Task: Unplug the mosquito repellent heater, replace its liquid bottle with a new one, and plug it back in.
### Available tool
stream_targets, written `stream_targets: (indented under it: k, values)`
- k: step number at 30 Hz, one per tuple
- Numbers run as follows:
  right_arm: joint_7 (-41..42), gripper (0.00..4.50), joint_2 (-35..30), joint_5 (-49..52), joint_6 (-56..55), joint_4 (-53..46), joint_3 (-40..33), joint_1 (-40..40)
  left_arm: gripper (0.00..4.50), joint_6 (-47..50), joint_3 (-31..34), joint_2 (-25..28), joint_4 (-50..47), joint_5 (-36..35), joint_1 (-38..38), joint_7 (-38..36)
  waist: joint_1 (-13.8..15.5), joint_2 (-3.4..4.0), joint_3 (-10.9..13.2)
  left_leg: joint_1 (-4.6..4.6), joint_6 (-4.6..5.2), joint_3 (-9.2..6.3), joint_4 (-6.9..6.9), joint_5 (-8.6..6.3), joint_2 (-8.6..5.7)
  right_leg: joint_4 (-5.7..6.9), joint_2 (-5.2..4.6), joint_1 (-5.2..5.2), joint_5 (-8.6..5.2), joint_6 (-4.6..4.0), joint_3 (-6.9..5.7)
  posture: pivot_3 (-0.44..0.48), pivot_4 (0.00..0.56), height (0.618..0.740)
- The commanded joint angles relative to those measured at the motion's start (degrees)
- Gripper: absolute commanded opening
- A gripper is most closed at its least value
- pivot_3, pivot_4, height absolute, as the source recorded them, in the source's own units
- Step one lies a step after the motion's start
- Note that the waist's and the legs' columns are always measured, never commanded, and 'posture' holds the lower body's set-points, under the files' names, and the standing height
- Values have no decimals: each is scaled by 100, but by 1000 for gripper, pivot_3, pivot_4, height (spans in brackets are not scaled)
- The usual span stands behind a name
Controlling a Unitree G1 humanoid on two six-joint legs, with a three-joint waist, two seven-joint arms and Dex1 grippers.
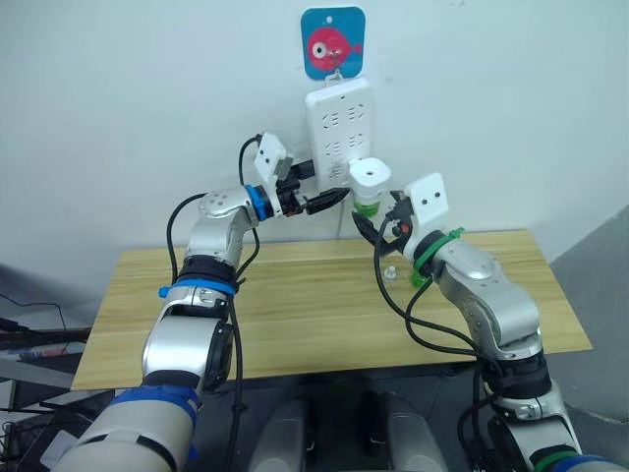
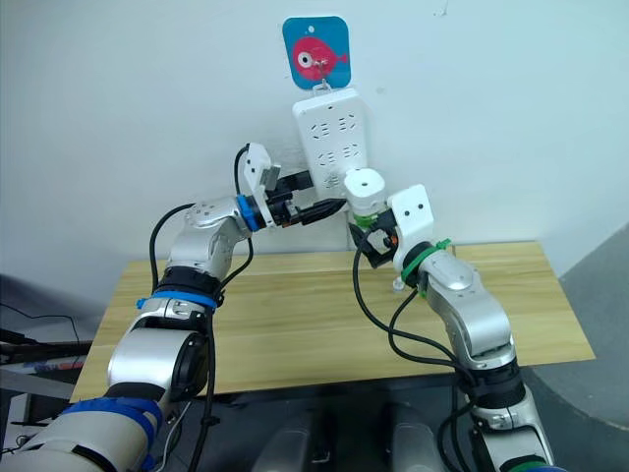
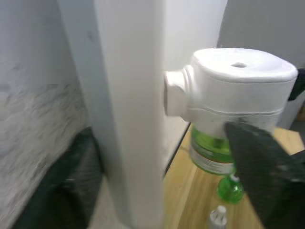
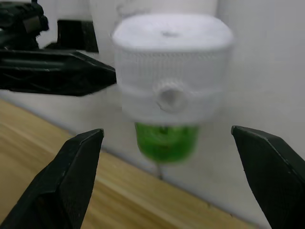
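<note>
The white mosquito repellent heater (image 1: pixel 370 177) is plugged into the lower right of a white power strip (image 1: pixel 337 118) on the wall. A green liquid bottle (image 1: pixel 366 206) hangs under it. My left gripper (image 1: pixel 332 201) is open just left of the heater, and its fingers (image 3: pixel 259 157) straddle the strip's lower edge. My right gripper (image 4: pixel 167 131) is open wide in front of and slightly below the heater (image 4: pixel 171 62), not touching it. The bottle (image 4: pixel 166 140) shows between its fingertips.
A wooden table (image 1: pixel 295 305) stands against the wall below the strip. A small pale piece (image 1: pixel 390 272) lies on it under the heater. A blue fish-picture hook (image 1: pixel 332 41) holds the strip. Black cables loop from both arms over the table.
</note>
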Motion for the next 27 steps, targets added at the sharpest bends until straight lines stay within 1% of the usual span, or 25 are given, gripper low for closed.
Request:
stream_targets:
  k: [1, 4, 6, 7, 9, 10, 12, 14, 16, 17, 19, 20, 22, 27]
  values:
    - [309, 4500, -264, 169, -26, -454, -127, 475, 4475, 301, 352, 483, -1347, -204, 1138, 270, -83, -9, -14, 3, -1, 2, -3, 0, 3, 2, 1, -1, 0, 0, 2, -38, 164, 740]
    - [503, 4500, -442, 230, -178, -422, -256, 826, 4475, 540, 626, 738, -2478, -290, 2197, 717, -95, -10, -15, 4, -2, 3, -6, 0, 6, 0, 2, -5, 0, -1, 5, 8, 168, 740]
    - [675, 4500, -593, 220, -372, -296, -293, 1009, 4475, 719, 831, 839, -3316, -419, 2958, 958, -44, -18, -20, 3, -1, -1, -6, -1, 5, -1, 0, -4, 0, -1, 4, 38, 167, 740]
    - [771, 4328, -644, 255, -440, -233, -326, 1062, 4495, 817, 915, 871, -3813, -500, 3378, 1051, -7, -22, -24, 3, 1, -1, -6, -3, 5, -1, -1, -3, -1, -1, 4, 51, 167, 740]
    - [962, 3922, -749, 338, -545, -116, -375, 1097, 4500, 978, 1044, 876, -4731, -647, 4119, 1230, 72, -32, -35, 4, 16, -3, -6, -14, 4, -5, -3, -1, -1, 0, 5, 73, 164, 740]
    - [1069, 3611, -827, 342, -588, -54, -377, 1083, 4500, 1071, 1077, 855, -5106, -723, 4385, 1334, 100, -33, -40, 6, 17, -3, -5, -15, 4, -7, -4, 1, -2, -1, 5, 86, 167, 740]
    - [1253, 2817, -972, 351, -638, 88, -417, 1024, 4500, 1286, 1113, 812, -5899, -905, 4908, 1531, 223, -39, -44, 7, 17, -4, -4, -15, 2, -12, -5, 5, -3, 0, 5, 99, 168, 740]
    - [1411, 2145, -1080, 434, -620, 113, -490, 906, 4500, 1506, 1163, 808, -6526, -1132, 5277, 1689, 304, -44, -47, 7, 16, -11, -2, -15, 2, -17, -6, 13, -9, 1, 0, 100, 169, 740]
    - [1515, 1324, -1154, 513, -551, 95, -547, 769, 4500, 1576, 1198, 845, -6895, -1219, 5430, 1834, 369, -44, -47, 8, 13, -14, -1, -14, 2, -19, -5, 14, -23, 21, -1, 97, 173, 740]
    - [1575, 995, -1210, 522, -554, 89, -542, 708, 4500, 1666, 1216, 861, -7068, -1328, 5469, 1897, 380, -44, -48, 10, 11, -15, -1, -14, 2, -19, -5, 17, -25, 21, -2, 94, 171, 740]
    - [1664, 138, -1273, 572, -556, 77, -543, 626, 4500, 1799, 1223, 903, -7302, -1465, 5490, 1995, 390, -44, -56, 13, 10, -15, -1, -12, 2, -18, -5, 19, -26, 20, -4, 94, 174, 740]
    - [1699, 35, -1248, 672, -484, 17, -545, 528, 4500, 1873, 1240, 972, -7418, -1551, 5454, 2007, 390, -45, -57, 15, 11, -17, -1, -12, 2, -18, -5, 22, -28, 19, -5, 94, 174, 740]
    - [1762, 35, -1187, 843, -338, -93, -512, 349, 4500, 2066, 1280, 1081, -7583, -1767, 5336, 2072, 380, -45, -57, 15, 11, -16, -1, -12, 3, -17, -2, 22, -29, 17, -5, 93, 179, 740]
    - [1576, 35, -858, 832, -146, -11, -251, -59, 4500, 2432, 1179, 1278, -7726, -2099, 5030, 2210, 373, -45, -57, 16, 10, -19, -3, -11, 4, -11, 0, 21, -36, 6, -9, 91, 188, 740]
